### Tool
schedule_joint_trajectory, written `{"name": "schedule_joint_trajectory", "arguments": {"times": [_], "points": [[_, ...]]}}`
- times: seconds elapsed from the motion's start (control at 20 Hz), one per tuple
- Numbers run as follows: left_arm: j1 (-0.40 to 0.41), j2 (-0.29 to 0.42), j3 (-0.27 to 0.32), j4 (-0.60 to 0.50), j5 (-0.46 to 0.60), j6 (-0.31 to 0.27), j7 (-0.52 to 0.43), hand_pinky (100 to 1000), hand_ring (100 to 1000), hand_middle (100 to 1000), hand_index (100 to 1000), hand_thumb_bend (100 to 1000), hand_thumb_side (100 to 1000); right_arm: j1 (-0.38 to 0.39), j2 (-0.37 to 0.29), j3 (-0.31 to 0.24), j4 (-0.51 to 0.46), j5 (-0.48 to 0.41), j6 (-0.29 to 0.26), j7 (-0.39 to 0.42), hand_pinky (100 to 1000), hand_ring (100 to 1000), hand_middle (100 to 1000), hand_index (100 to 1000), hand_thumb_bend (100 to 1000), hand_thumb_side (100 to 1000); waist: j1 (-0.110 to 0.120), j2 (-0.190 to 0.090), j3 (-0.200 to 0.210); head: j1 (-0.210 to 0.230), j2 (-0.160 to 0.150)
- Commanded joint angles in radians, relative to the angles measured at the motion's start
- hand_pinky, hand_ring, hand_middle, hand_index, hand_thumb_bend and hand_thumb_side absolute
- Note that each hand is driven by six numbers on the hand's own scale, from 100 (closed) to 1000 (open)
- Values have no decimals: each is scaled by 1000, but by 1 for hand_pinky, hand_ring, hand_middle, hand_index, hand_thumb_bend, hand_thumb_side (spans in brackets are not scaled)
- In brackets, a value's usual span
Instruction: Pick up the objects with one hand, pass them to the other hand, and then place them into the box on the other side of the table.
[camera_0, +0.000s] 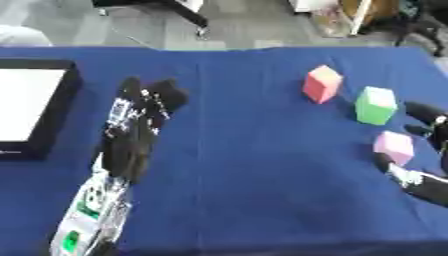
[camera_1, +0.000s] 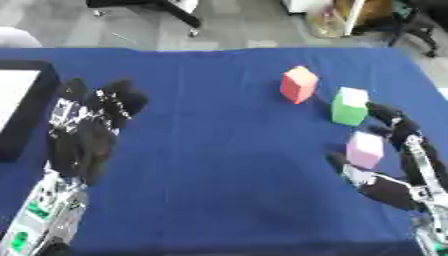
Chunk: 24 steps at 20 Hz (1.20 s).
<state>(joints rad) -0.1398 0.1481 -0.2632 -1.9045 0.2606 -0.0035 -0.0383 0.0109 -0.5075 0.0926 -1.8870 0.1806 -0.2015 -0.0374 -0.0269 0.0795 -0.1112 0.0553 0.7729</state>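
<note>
Three cubes stand on the right side of the blue table: a red cube (camera_0: 322, 83) farthest back, a green cube (camera_0: 376, 105) beside it, and a pink cube (camera_1: 365, 149) nearest me. My right hand (camera_1: 395, 190) comes in from the lower right and is open. Its fingers (camera_1: 398, 125) reach round the pink cube's right side and its thumb (camera_1: 343, 166) lies at the cube's lower left; contact is not clear. My left hand (camera_0: 133, 130) hovers open over the left side, fingers pointing up. The black box (camera_0: 52, 120) with a white inside sits at the left edge.
The blue table (camera_0: 245, 165) stretches between the two hands. Beyond its far edge are grey floor, black chair legs (camera_0: 188, 17) and some furniture at the upper right.
</note>
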Motion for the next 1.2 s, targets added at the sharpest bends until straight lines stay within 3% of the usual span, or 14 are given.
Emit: {"name": "schedule_joint_trajectory", "arguments": {"times": [0.05, 0.3, 0.35, 0.4, 0.45, 0.75, 1.2], "points": [[-7, 14, 0, -20, -5, 1, 0, 949, 787, 672, 837, 352, 937, 1, -125, -10, -22, -2, -9, 60, 850, 949, 896, 915, 575, 308, -2, -10, -1, -10, -3], [-8, 21, -2, -19, -7, 3, -2, 949, 787, 672, 837, 350, 937, 7, -177, 6, 2, -7, -30, 113, 850, 951, 895, 922, 574, 284, -10, -10, 3, -21, -3], [-7, 23, -3, -19, -7, 3, -3, 949, 787, 672, 837, 350, 937, 3, -200, 17, 17, 5, -41, 128, 850, 951, 895, 922, 574, 284, -12, -10, 4, -23, -3], [-7, 23, -3, -19, -7, 3, -3, 949, 787, 672, 837, 350, 938, -1, -224, 22, 29, 13, -50, 143, 853, 956, 899, 927, 515, 258, -13, -11, 4, -25, -3], [-7, 24, -4, -19, -8, 3, -3, 949, 787, 672, 837, 350, 937, -10, -249, 29, 47, 22, -58, 159, 853, 957, 901, 927, 575, 270, -14, -11, 5, -29, -3], [-7, 22, -5, -20, -6, 4, -4, 949, 786, 671, 837, 350, 937, -79, -392, 34, 148, -34, -80, 255, 858, 968, 913, 935, 571, 253, -10, -13, 12, -71, -3], [-8, 20, -7, -21, -4, 5, -6, 948, 786, 671, 837, 349, 938, -203, -406, 32, 333, -68, -82, 354, 860, 970, 913, 937, 565, 239, -7, -13, 23, -147, -3]]}}
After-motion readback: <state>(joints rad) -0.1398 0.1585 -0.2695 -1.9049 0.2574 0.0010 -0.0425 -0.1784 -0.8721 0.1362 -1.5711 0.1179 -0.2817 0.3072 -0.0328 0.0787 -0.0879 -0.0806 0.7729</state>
